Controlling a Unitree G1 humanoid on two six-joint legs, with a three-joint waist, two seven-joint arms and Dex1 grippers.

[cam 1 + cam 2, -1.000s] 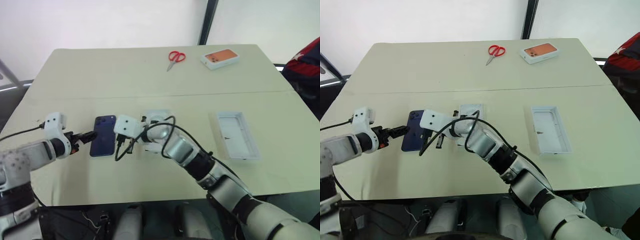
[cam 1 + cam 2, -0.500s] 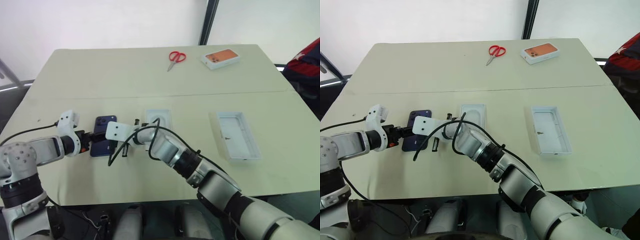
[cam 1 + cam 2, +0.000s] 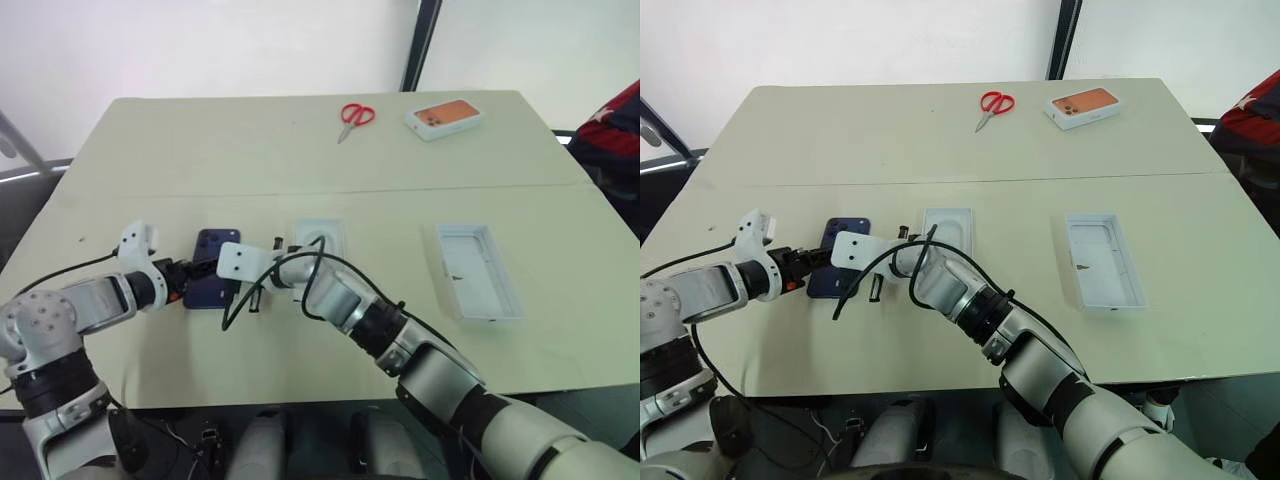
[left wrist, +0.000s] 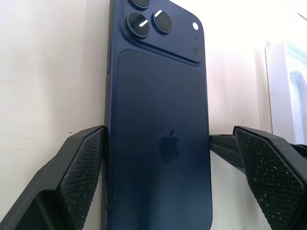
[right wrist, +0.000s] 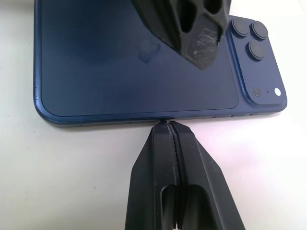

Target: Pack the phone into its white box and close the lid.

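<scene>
The dark blue phone (image 3: 207, 280) lies back up on the table, camera cluster at its far end. My left gripper (image 4: 163, 143) is open, and its fingers (image 4: 79, 167) straddle the phone's middle, one on each long side. My right gripper (image 5: 165, 125) is shut, its tips against the phone's long right edge. The white box's lid, hollow side up with a small brown mark inside, sits far to the right.
The white box's base, with an oval recess, lies just right of the phone, behind my right arm. Red scissors (image 3: 352, 115) and a box with an orange phone picture (image 3: 444, 116) rest at the far edge. A red sleeve (image 3: 612, 130) shows at the right.
My left gripper has slid right from beside the phone and rolled, so its open fingers now straddle the phone's middle. The right gripper has stayed shut at the phone's edge.
</scene>
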